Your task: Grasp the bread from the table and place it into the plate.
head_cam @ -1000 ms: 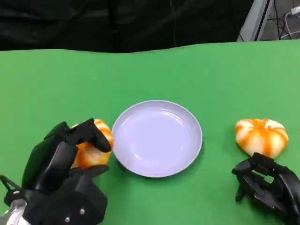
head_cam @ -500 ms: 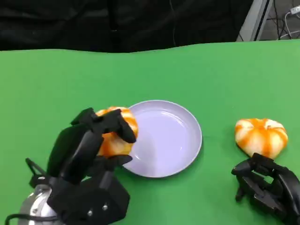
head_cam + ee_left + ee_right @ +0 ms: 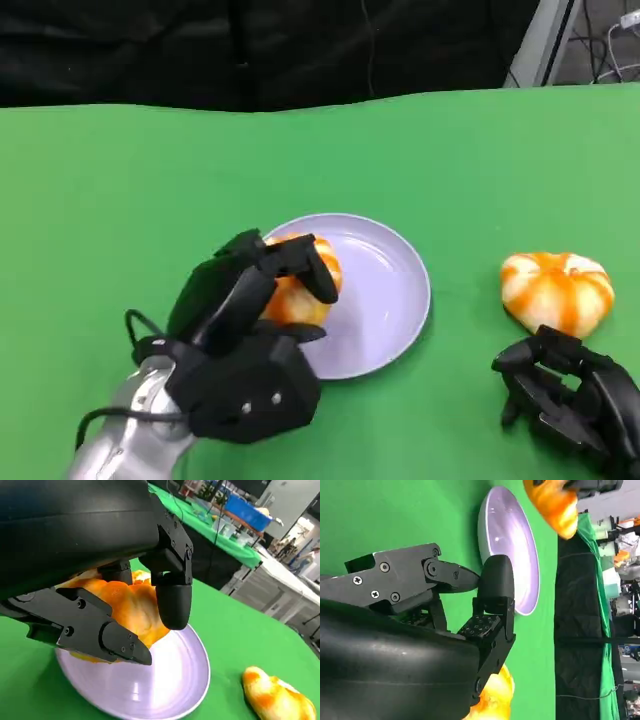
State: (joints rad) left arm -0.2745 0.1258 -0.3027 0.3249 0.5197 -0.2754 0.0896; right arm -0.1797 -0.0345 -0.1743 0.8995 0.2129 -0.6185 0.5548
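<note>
Green table [image 3: 120, 180] bears plate [image 3: 395, 320] and bread [image 3: 557, 290].

A green table [image 3: 120, 180] stands before a black curtain [image 3: 250, 50], other green tables [image 3: 220, 540] behind.

From the head we look steeply down on the green table [image 3: 120, 180]. Our left wrist camera sits close behind its hand, facing the lavender plate [image 3: 165, 680] at six o'clock. Our right wrist camera, rolled sideways, shares that plate [image 3: 512, 555] at one o'clock.
</note>
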